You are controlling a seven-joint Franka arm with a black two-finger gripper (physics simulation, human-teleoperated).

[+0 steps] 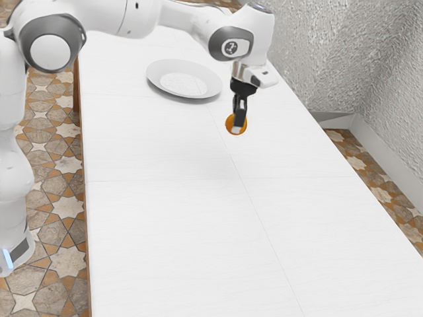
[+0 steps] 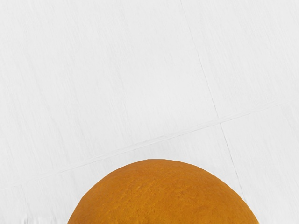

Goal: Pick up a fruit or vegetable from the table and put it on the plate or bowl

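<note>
Orange (image 1: 236, 127) is clamped between the closed-in fingers of my hand (image 1: 237, 119), low over the worktop (image 1: 198, 218), and the plate (image 1: 184, 79) lies near, toward the exterior view's upper left.

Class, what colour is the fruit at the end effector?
The fruit is orange, clearest in the wrist view.

Our arm (image 1: 165, 20): we reach in from the exterior view's upper left toward its right, upper links nearly level.
Our wrist (image 1: 232, 43): bent, turning the hand downward.
Our tool (image 1: 236, 123): points straight down; we clamp both black fingers on the orange (image 1: 229, 125).
</note>
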